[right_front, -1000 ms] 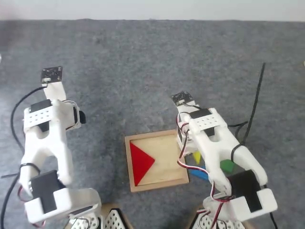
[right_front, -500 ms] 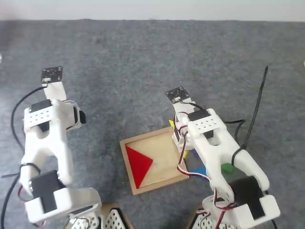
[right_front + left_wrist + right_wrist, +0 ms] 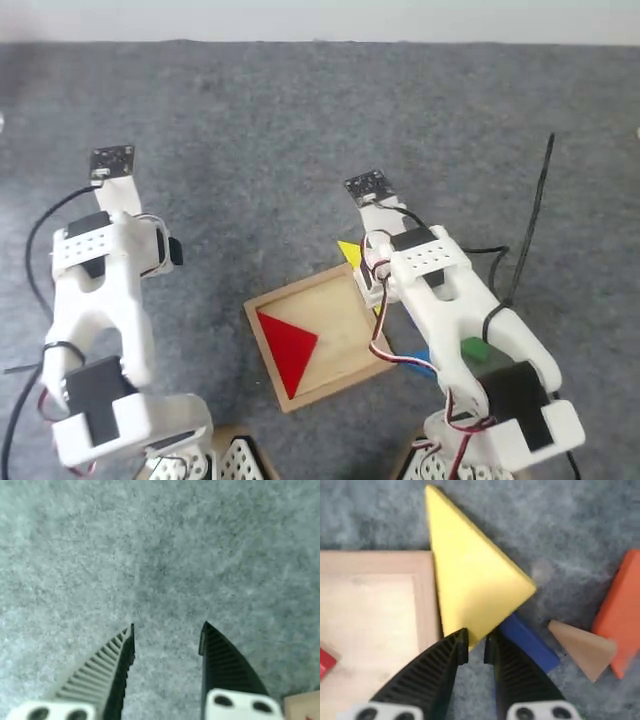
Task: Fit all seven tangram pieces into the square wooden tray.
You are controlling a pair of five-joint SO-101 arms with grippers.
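The square wooden tray [image 3: 350,372] lies skewed on the grey carpet with a red triangle [image 3: 287,345] in its left part. My right gripper [image 3: 476,642] is shut on the near tip of a large yellow triangle [image 3: 470,585], which lies outside the tray, along its right rim [image 3: 425,595]. In the high view a yellow triangle corner [image 3: 349,251] sticks out past the tray's far corner, beside the right arm [image 3: 440,290]. My left gripper [image 3: 167,630] is open over bare carpet, well left of the tray.
Right of the tray lie a blue piece [image 3: 527,640], a small tan triangle [image 3: 580,645] and an orange piece [image 3: 620,610]. A green piece [image 3: 476,350] shows beside the right arm. A black cable [image 3: 535,220] runs along the right.
The right arm swung left and away with the yellow triangle. The tray was pushed left and turned further askew. The left arm stayed put.
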